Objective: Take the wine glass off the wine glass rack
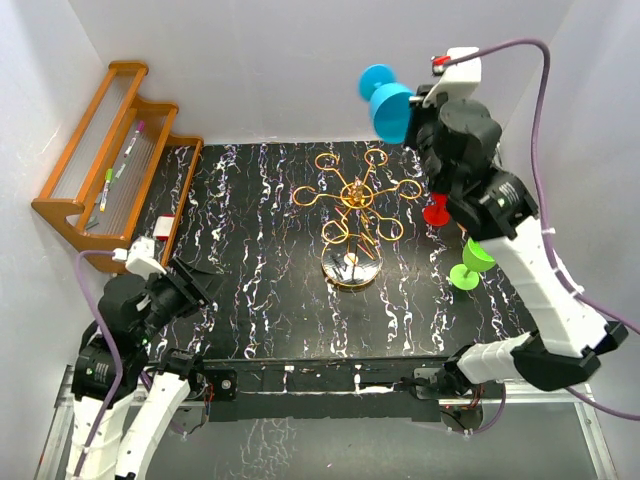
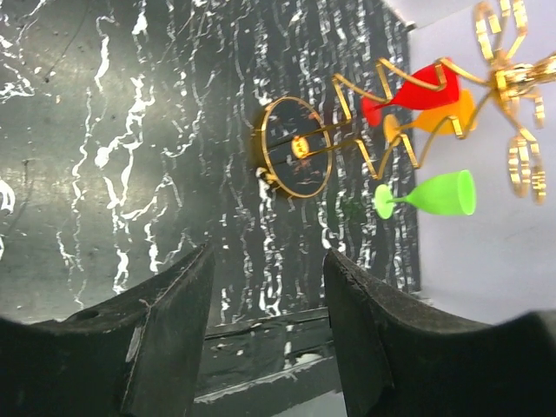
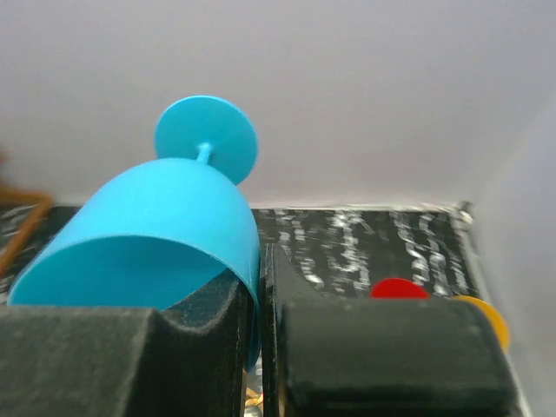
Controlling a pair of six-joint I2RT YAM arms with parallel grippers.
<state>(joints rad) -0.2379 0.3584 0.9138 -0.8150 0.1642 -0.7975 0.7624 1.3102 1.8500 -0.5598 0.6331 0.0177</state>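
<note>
The gold wire wine glass rack [image 1: 352, 198] stands mid-table on its round base [image 1: 350, 268]; no glass shows on its looped arms. It also shows in the left wrist view [image 2: 291, 159]. My right gripper [image 1: 415, 112] is raised high behind and right of the rack, shut on the rim wall of a blue wine glass [image 1: 388, 104]. The glass lies tilted with its foot pointing away, as the right wrist view [image 3: 165, 230] shows, one finger inside the bowl and one outside [image 3: 265, 295]. My left gripper [image 1: 195, 283] is open and empty at the near left [image 2: 269, 256].
A red glass [image 1: 436, 211], an orange glass [image 2: 434, 115] and a green glass [image 1: 470, 264] stand on the table right of the rack, under my right arm. An orange-brown wooden stepped shelf [image 1: 105, 165] leans at the far left. White walls enclose the table.
</note>
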